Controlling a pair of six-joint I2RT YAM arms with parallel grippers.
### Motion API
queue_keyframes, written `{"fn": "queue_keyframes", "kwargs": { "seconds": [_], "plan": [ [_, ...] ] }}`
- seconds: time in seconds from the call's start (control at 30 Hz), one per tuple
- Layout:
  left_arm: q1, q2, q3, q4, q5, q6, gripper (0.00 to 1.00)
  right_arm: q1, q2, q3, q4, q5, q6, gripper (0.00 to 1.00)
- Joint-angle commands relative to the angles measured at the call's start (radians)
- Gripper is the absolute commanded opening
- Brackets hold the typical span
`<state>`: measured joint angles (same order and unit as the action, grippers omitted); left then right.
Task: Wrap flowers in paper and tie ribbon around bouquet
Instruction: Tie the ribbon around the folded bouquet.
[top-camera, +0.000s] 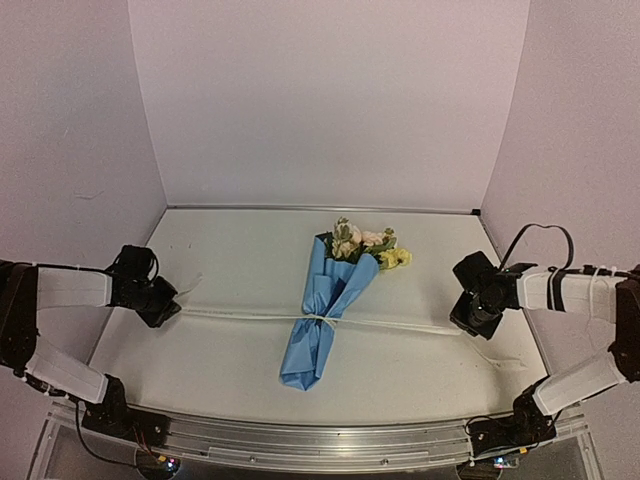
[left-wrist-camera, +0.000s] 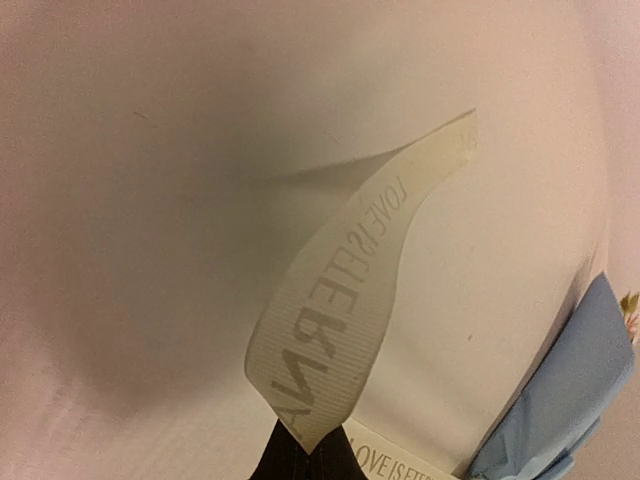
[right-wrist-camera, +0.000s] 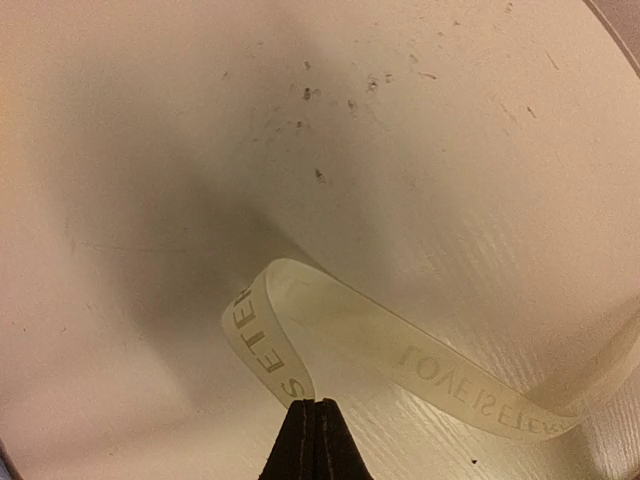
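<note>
Our left gripper and right gripper each pinch shut on an end of the ribbon, which circles the paper around the flowers mid-worktop. We should pull outward evenly and level, cinching without dragging the flowers.

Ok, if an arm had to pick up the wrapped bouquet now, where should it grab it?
Probably the paper just below the ribbon knot, straight down from above, jaws across its width. The bundle lies flat and is narrowest there, clear of the flowers at the far end. The left gripper and right gripper each hold a ribbon end, so one must release first.
</note>
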<state>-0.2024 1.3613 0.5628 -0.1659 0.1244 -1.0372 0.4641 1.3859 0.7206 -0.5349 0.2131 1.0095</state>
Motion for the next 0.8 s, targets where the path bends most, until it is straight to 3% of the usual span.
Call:
{"fn": "queue_keyframes", "kwargs": {
  "seconds": [0.0,0.13,0.43,0.6,0.77],
  "plan": [
    [0.254,-0.074,-0.047,-0.100,-0.065,0.121,0.00,-0.106,-0.100,-0.061,-0.136,0.116,-0.056,0.00],
    [0.343,-0.086,-0.037,-0.114,-0.042,0.151,0.00,-0.174,-0.125,-0.088,-0.154,0.103,-0.070,0.00],
    [0.388,-0.069,-0.011,-0.125,-0.052,0.211,0.00,-0.262,-0.161,-0.111,-0.175,0.088,-0.092,0.00],
    [0.454,-0.042,-0.024,-0.087,0.049,0.229,0.00,-0.362,-0.179,-0.137,-0.174,0.037,-0.128,0.00],
    [0.434,-0.037,-0.002,-0.083,0.133,0.285,0.00,-0.389,-0.146,-0.073,-0.177,0.004,-0.169,0.00]
  ]
}}
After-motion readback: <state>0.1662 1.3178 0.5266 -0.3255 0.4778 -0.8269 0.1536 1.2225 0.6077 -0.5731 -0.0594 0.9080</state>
